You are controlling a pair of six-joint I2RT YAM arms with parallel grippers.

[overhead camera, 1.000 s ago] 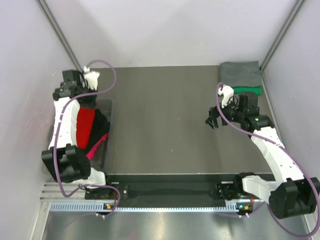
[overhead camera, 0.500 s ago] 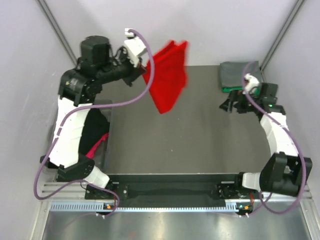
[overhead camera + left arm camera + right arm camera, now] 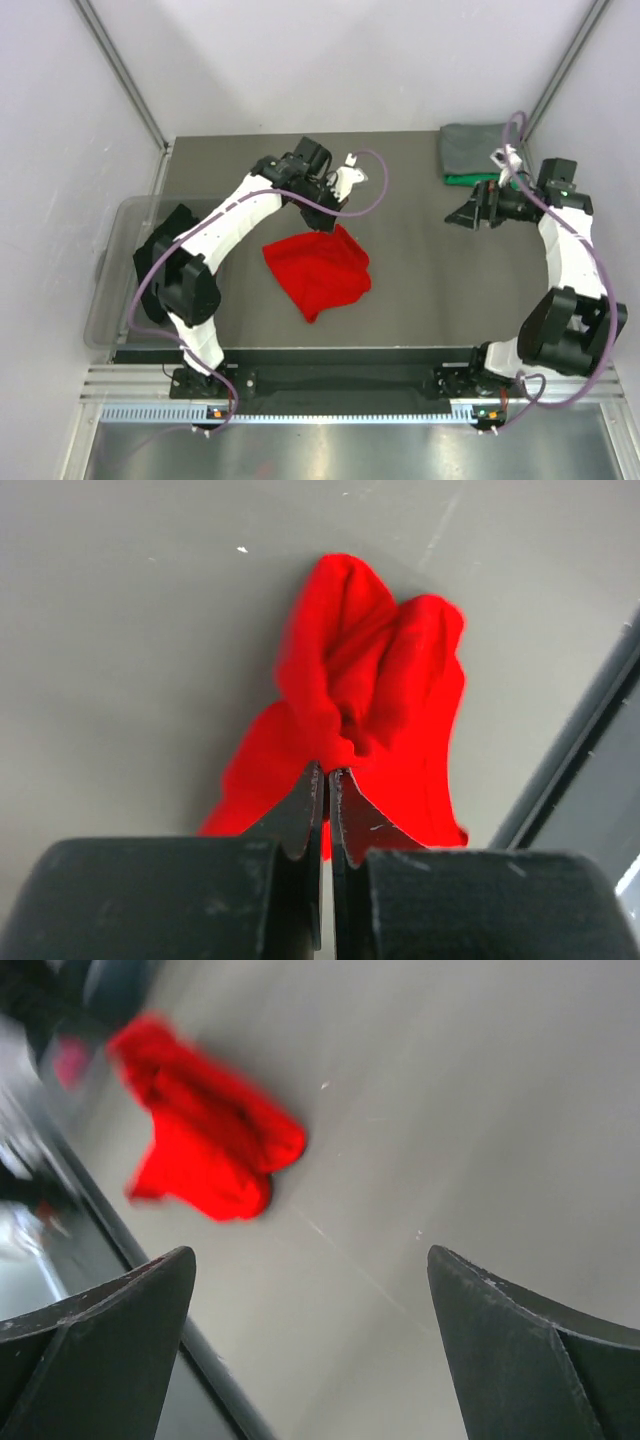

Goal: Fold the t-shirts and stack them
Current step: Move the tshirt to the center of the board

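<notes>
A bright red t-shirt [image 3: 318, 270] lies crumpled on the dark table in the middle. My left gripper [image 3: 326, 220] is at its far edge; in the left wrist view the gripper [image 3: 328, 772] is shut, with a fold of the red t-shirt [image 3: 365, 680] pinched at its tips. My right gripper [image 3: 464, 214] is open and empty above the table at the right, below the stack. In the right wrist view the gripper [image 3: 310, 1255] is spread wide, and the red t-shirt [image 3: 205, 1150] shows far off. A folded grey t-shirt [image 3: 482, 147] lies on a folded green t-shirt [image 3: 488, 181] at the back right corner.
A translucent grey plastic tub [image 3: 125, 225] stands at the table's left edge, partly behind my left arm; I cannot make out what is in it. The table's front edge [image 3: 330, 352] runs just below the red t-shirt. Walls enclose the table on three sides.
My left arm lifted the red t-shirt out of the tub, swung it up and right, and brought it down onto the middle of the table. My right gripper moved right and back, near the stack.
</notes>
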